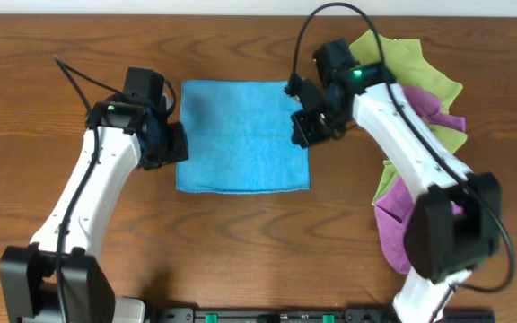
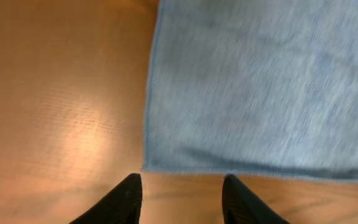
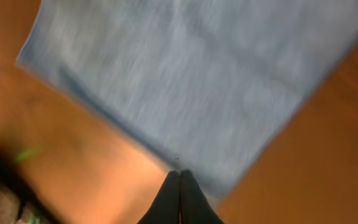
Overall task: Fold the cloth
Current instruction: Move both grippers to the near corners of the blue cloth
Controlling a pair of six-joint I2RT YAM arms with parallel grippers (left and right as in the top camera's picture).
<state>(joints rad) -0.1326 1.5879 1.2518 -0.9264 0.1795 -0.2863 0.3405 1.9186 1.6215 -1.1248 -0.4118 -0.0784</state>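
The sky-blue cloth (image 1: pixel 240 135) lies flat and spread out on the wooden table, in the middle. My left gripper (image 1: pixel 174 144) is open and empty just off the cloth's left edge. In the left wrist view its fingertips (image 2: pixel 182 182) hover well above bare wood just short of the cloth's edge (image 2: pixel 260 87). My right gripper (image 1: pixel 302 131) is at the cloth's right edge. In the right wrist view its fingers (image 3: pixel 179 175) are pressed together with the tips over the cloth (image 3: pixel 185 74) near a corner. No cloth shows pinched between them. The white tag is not visible.
A pile of lime-green cloths (image 1: pixel 407 61) and purple cloths (image 1: pixel 391 235) lies along the right side, under and behind the right arm. Bare wooden table (image 1: pixel 240 242) surrounds the blue cloth. A black rail (image 1: pixel 267 314) runs along the front edge.
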